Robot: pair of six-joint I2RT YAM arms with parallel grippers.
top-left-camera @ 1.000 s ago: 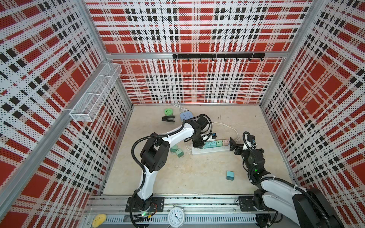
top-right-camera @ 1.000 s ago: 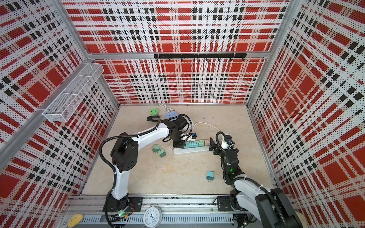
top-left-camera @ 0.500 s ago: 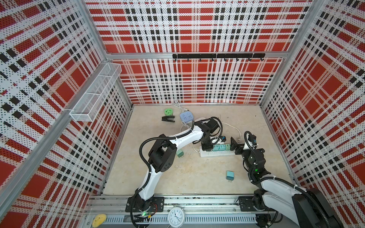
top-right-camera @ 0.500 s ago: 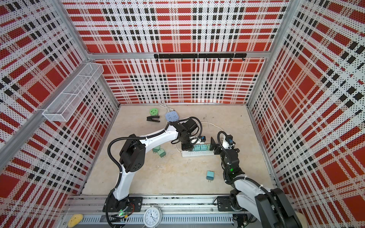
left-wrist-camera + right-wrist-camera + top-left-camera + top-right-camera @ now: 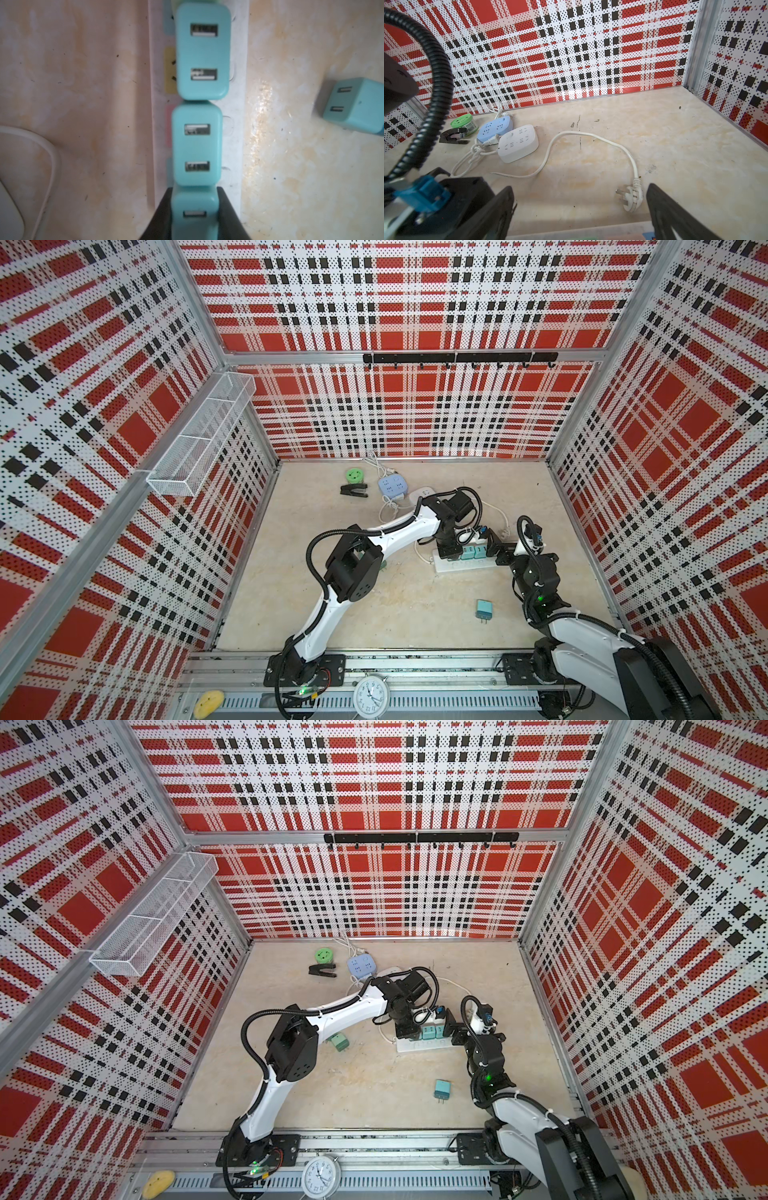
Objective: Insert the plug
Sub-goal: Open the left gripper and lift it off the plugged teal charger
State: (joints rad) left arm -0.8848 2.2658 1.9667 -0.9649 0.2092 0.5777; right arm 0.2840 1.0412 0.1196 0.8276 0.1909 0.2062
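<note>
- Plaid perforated walls in red, black and white close in a beige table. A white power strip lies on it between the two arms.
- The left gripper is down over one end of the strip. Its fingers sit flush against both sides of a teal plug, pinching it with no gap showing.
- That plug stands between the fingers, in line with the strip's sockets. Just beyond the fingertips a second teal plug touches it, and a third follows farther out. Both look seated.
- I judge the insertion done or nearly done, since the held plug stands square in the row. Its prongs are hidden, so full seating cannot be confirmed.
- What is left appears to be letting go and lifting clear without dragging the plug back out.
- The right gripper has its fingers spread wide at the strip's other end, holding nothing. Whether they touch the strip I cannot tell.
- A spare teal charger lies loose on the table, well off to one side of the left fingers and unplugged.
</note>
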